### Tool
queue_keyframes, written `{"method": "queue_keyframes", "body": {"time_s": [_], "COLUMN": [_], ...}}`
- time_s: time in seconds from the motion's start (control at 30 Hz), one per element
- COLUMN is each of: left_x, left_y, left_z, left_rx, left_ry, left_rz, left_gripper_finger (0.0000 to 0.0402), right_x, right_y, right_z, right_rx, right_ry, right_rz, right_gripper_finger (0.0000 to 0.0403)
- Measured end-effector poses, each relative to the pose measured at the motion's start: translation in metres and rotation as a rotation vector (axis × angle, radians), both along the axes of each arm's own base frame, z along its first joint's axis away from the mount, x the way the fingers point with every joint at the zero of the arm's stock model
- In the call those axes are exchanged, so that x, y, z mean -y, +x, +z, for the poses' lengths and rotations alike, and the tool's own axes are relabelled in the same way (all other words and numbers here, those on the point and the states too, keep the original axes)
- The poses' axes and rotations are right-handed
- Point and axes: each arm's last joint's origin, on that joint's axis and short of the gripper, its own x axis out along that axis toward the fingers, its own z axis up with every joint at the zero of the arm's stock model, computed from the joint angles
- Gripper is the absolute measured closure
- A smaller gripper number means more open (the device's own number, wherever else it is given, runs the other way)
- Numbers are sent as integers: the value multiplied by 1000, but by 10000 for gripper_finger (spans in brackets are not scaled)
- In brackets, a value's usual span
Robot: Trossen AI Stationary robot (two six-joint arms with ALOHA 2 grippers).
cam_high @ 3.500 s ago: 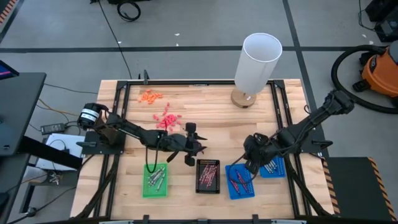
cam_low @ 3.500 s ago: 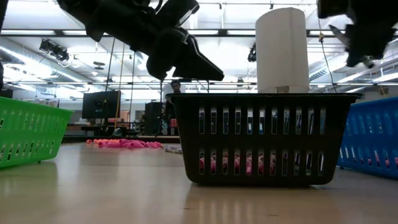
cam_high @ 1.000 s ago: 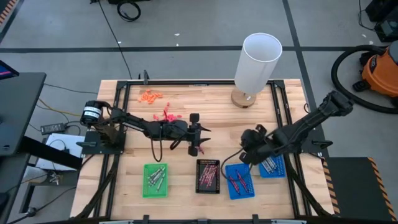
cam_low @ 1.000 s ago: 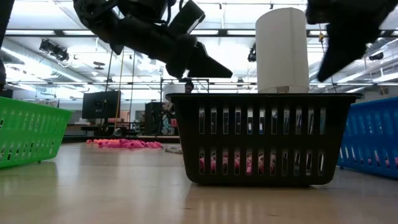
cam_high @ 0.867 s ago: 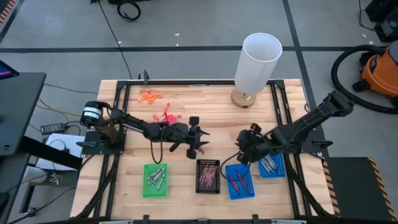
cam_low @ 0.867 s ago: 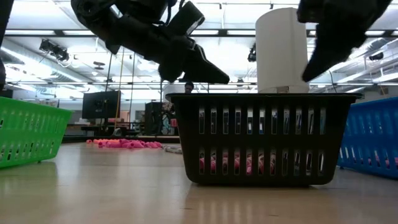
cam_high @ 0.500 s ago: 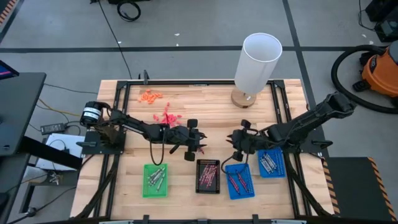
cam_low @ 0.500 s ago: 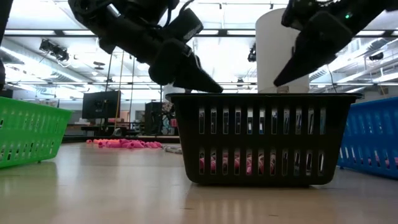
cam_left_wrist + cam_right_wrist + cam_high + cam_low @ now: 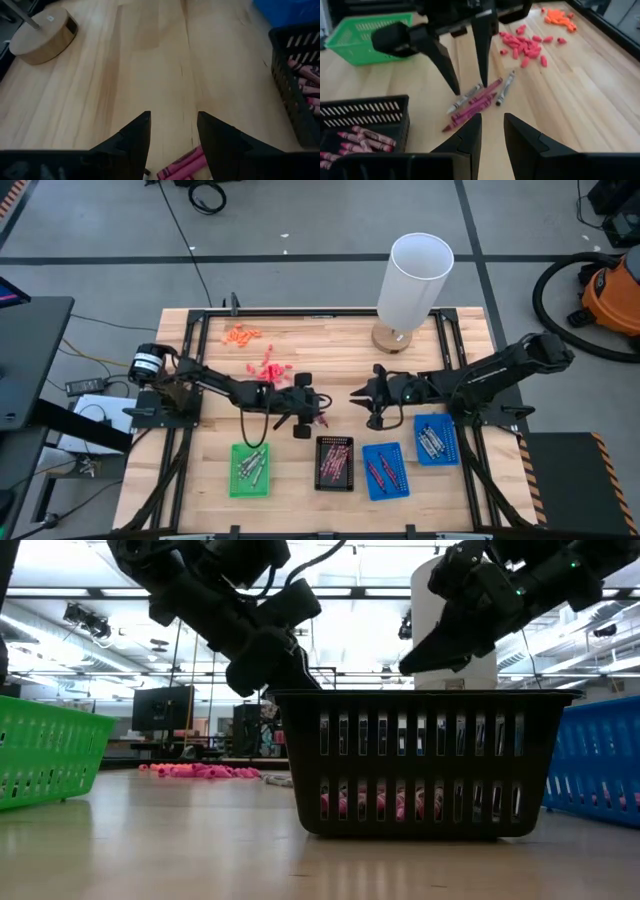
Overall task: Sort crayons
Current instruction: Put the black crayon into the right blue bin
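Note:
A few loose crayons [image 9: 475, 102], silvery-grey and maroon, lie flat on the wood near the table's middle [image 9: 324, 418]. My left gripper [image 9: 470, 89] hangs open just over them, its fingers pointing slantwise down; in its own view [image 9: 172, 125] the crayons [image 9: 182, 162] show below the gap. My right gripper [image 9: 492, 125] stands open and empty a short way to their right [image 9: 356, 396], facing the left gripper. In the low view the left gripper [image 9: 285, 675] and the right gripper [image 9: 415, 660] hang above the black tray's [image 9: 420, 760] rim.
A green tray [image 9: 250, 468], the black tray [image 9: 335, 463] and two blue trays [image 9: 385, 470] [image 9: 436, 440] stand along the near edge, all holding crayons. Pink bits [image 9: 268, 368] and orange bits [image 9: 240, 334] lie far left. A white cylinder [image 9: 415, 280] stands at the far side.
My right gripper has swung from above the blue trays toward the table's left, turning until it points almost level at the loose crayons. My left gripper has tipped its fingers lower over the crayons. The crayons have stayed where they were.

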Motion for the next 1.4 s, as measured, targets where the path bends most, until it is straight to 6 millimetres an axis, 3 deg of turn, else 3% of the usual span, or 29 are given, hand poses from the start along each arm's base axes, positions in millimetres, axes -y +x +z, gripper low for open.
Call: {"method": "queue_keyframes", "body": {"time_s": [0.2,0.47,0.77,0.97,1.17,1.4], "left_x": [8,7,6,5,5,5], "left_y": [-4,-7,-25,-34,-45,-51], "left_z": [-2,-4,-26,-31,-19,-15], "left_rx": [-35,-75,-9,-9,-33,-92], "left_ry": [22,57,13,0,-8,-5], "left_rz": [-7,34,63,73,74,69], "left_gripper_finger": [230,230,230,230,230,230], "right_x": [-1,-1,-1,-2,0,2], "right_y": [4,14,19,21,31,45], "right_z": [-3,-26,-30,-38,-50,-45], "right_rx": [-4,-67,-50,-77,-119,-165], "right_ry": [9,-17,-40,-22,-12,-60], "right_rz": [27,-19,-10,-26,-54,-48], "right_gripper_finger": [312,312,312,312,312,312]}}
